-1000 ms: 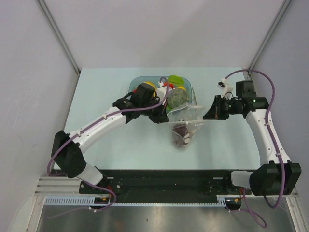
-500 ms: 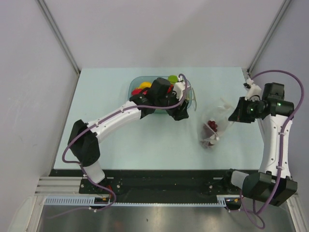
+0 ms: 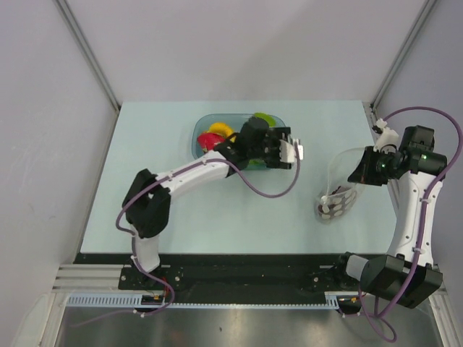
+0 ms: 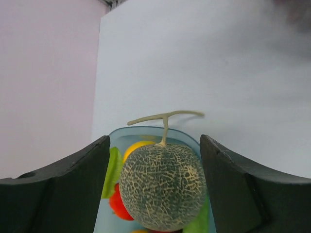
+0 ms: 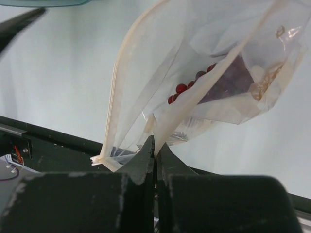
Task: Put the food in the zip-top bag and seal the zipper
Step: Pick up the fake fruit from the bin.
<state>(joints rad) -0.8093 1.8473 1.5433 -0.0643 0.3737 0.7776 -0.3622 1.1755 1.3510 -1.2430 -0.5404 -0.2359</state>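
Pale blue surface (image 3: 181,210), grey walls. My right gripper (image 5: 154,145) fingers pinch zip-top bag (image 3: 338,189) rim, keeping grapes (image 5: 228,77) hanging inside. Left gripper (image 4: 154,160) fingers spread above netted melon (image 4: 162,191) in blue bowl (image 3: 201,129).

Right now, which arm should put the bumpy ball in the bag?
Probably left. Its open end effector frames the ball in the bowl; the right end effector pinches the bag holding grapes.

A lab test cell: a pale table (image 3: 181,210) walled by plain white panels (image 3: 43,108), two arms bolted to a black rail (image 3: 246,278), cables exposed.
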